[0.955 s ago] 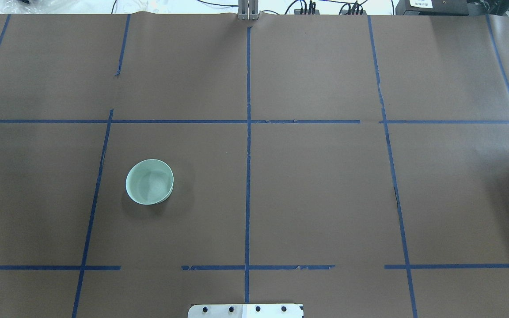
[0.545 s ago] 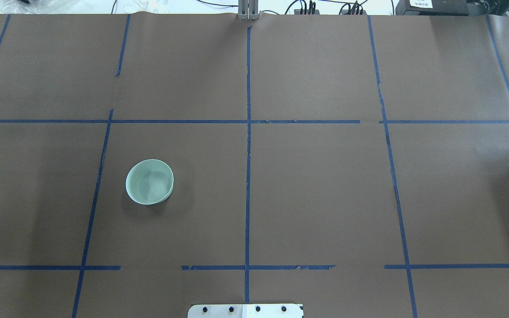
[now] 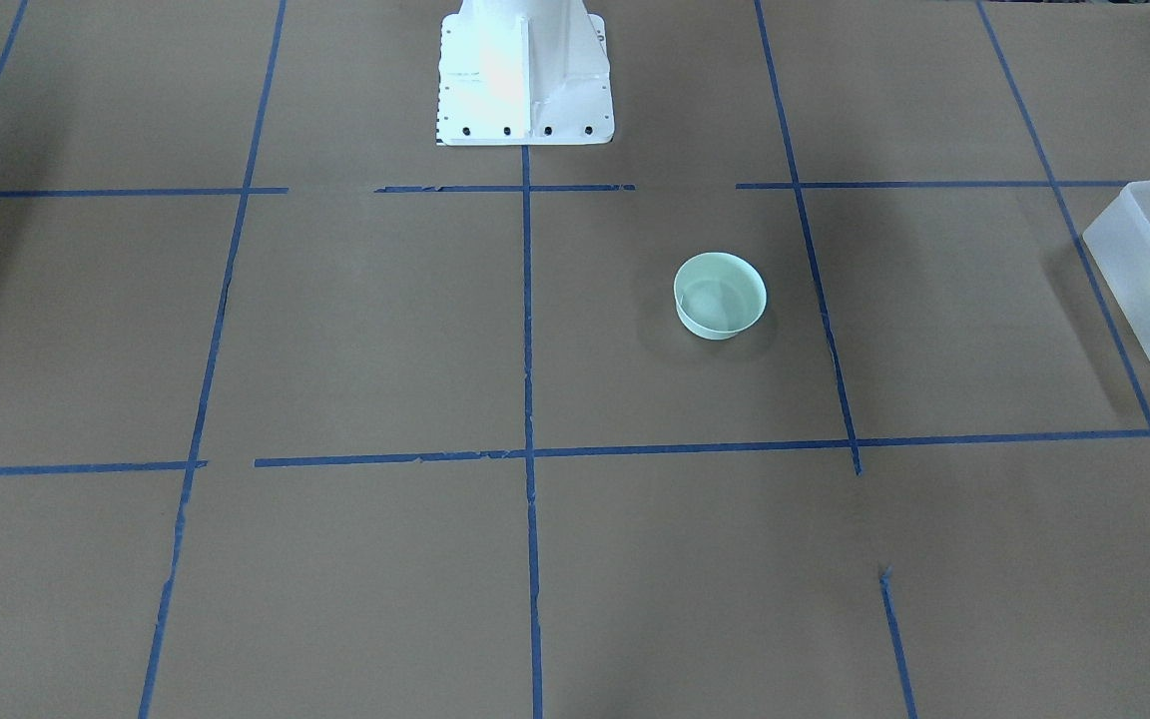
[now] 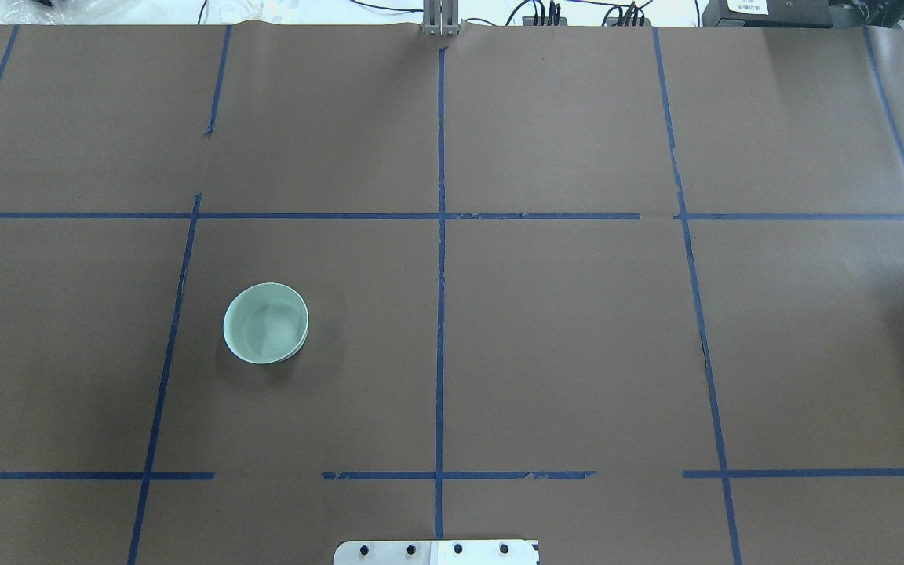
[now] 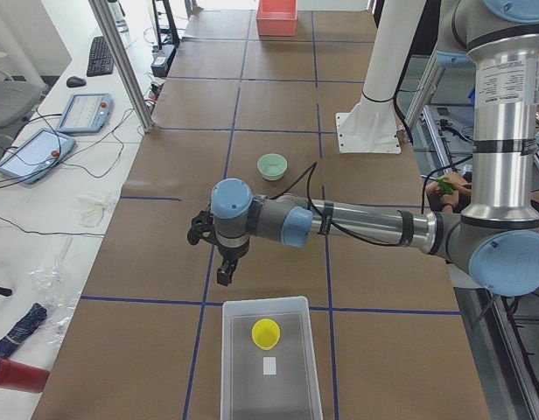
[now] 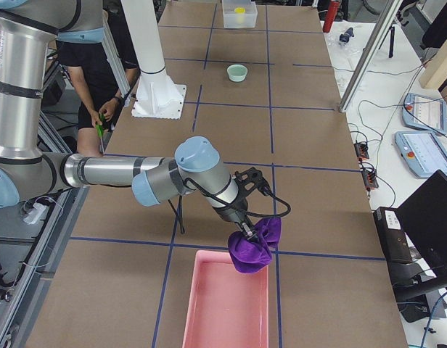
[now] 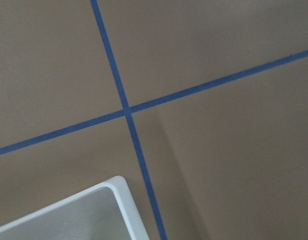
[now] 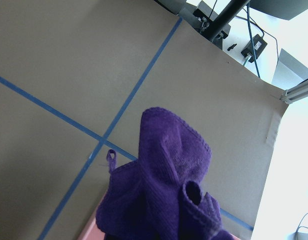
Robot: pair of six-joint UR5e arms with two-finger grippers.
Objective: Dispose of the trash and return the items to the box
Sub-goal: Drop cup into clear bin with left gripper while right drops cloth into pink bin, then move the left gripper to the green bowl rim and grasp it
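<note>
At the bench's right end, purple cloth [image 6: 254, 246] pinched by right gripper [image 6: 244, 231] over pink bin [image 6: 202, 308] for disposal; jaws of left gripper [image 5: 224, 273] unreadable.

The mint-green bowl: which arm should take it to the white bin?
Left. The left hand hovers beside the bin, on the bowl's side; the right hand is at the pink tray with a purple cloth.
</note>
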